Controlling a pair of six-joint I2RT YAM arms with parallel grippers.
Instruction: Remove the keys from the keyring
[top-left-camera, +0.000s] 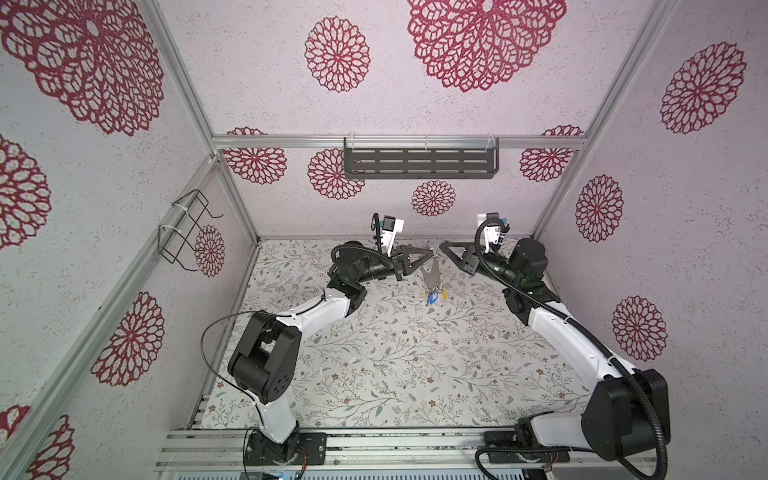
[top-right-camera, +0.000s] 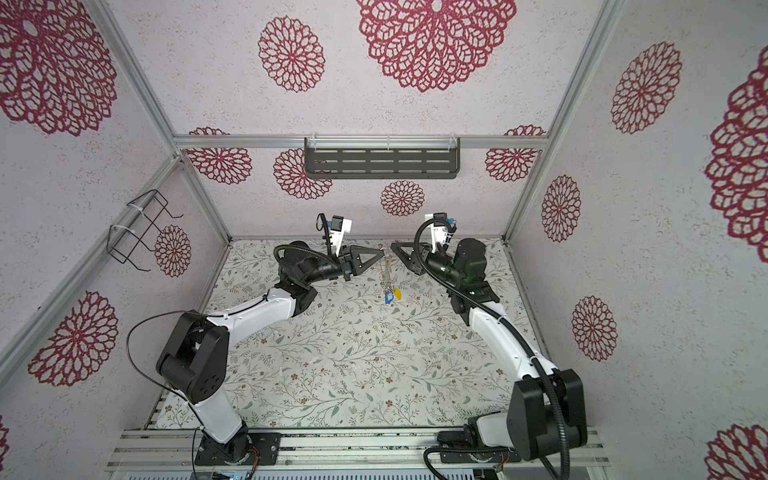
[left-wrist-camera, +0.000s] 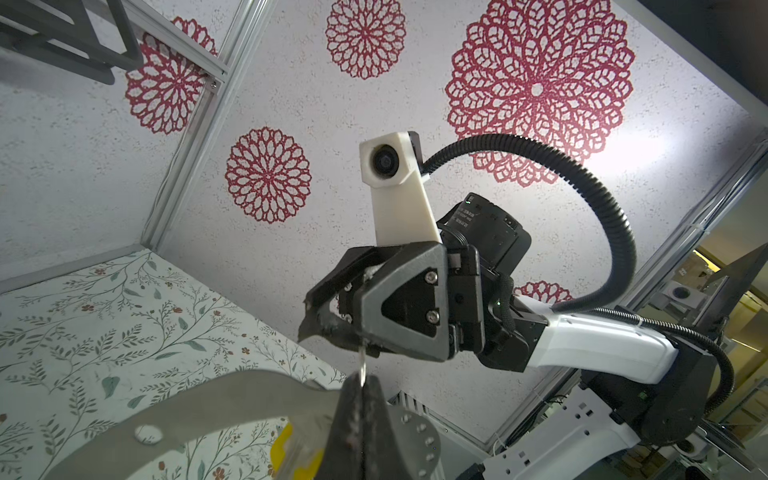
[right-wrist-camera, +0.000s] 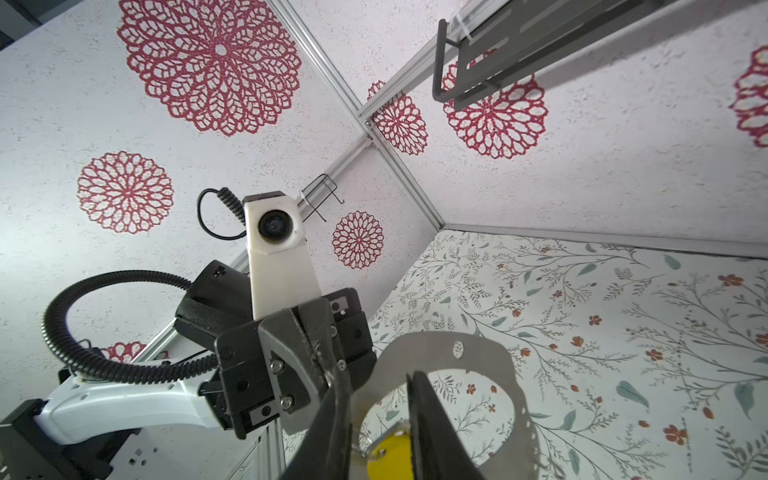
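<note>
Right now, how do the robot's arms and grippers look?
The left arm and right arm have white shells and black joints. The left gripper and right gripper are black, with triangular fingers and a white camera mount above. A ribbed black hose follows the right arm; a thin black cable loops at the left.

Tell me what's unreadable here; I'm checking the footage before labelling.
- Key count: the keys are too small and bunched in both top views.
- The yellow key: cut by the edge and partly behind the right fingers in the right wrist view.
- Where the keyring is gripped: covered by the left fingers and blurred in the left wrist view.
</note>
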